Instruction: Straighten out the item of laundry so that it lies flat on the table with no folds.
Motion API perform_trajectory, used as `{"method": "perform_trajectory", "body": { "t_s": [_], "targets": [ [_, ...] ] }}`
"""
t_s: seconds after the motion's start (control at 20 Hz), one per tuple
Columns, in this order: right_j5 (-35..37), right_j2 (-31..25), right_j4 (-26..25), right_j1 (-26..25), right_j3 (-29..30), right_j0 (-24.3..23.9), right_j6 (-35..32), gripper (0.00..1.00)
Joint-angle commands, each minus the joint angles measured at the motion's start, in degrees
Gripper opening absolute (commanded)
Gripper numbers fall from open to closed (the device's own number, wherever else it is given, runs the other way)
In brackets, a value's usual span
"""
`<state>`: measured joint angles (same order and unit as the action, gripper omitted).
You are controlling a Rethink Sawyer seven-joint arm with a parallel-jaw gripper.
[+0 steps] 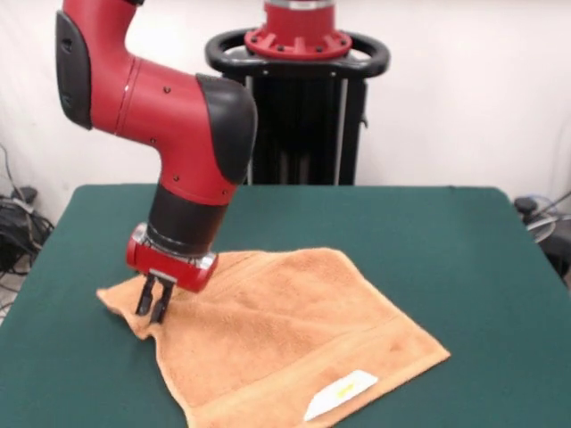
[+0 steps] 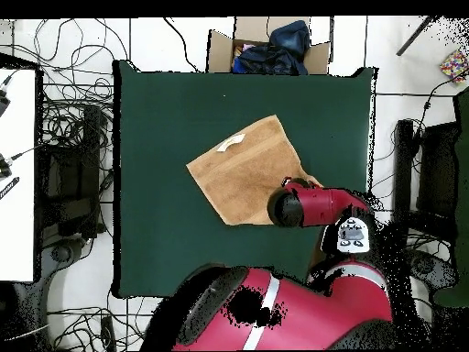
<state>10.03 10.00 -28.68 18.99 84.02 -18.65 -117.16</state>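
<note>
The orange-tan towel (image 1: 285, 343) lies spread on the green table (image 1: 446, 241), skewed to the edges, with its white tag (image 1: 341, 392) at the near edge. My gripper (image 1: 153, 308) points down at the towel's left corner, its fingers (image 1: 143, 299) close together and pinching the cloth, which puckers just below them. A woven band runs along the near end. In the overhead view the towel (image 2: 240, 170) lies mid-table (image 2: 165, 110) with the tag (image 2: 231, 142) at its far edge. There the arm (image 2: 316, 206) covers the towel's right corner and hides the gripper.
The black pedestal (image 1: 299, 107) stands behind the table's far edge. In the overhead view a cardboard box with dark clothes (image 2: 270, 46) sits beyond the table's far side. Cables (image 2: 64, 119) and a white table (image 2: 16, 174) lie to the left, and dark gear (image 2: 430, 183) to the right.
</note>
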Motion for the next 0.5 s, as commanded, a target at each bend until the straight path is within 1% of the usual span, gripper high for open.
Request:
{"method": "perform_trajectory", "body": {
  "t_s": [0.05,0.3,0.4,0.5],
  "targets": [
    [2.4,0.5,-6.0,-0.6,13.5,-1.6,0.9,0.00],
    [-2.9,1.8,-11.9,-0.6,17.2,-5.5,1.7,0.00],
    [-4.6,1.9,-14.1,-1.1,17.9,-7.2,1.7,0.00],
    [-7.3,3.2,-15.8,-2.4,18.1,-7.9,0.2,0.00]
  ]
}}
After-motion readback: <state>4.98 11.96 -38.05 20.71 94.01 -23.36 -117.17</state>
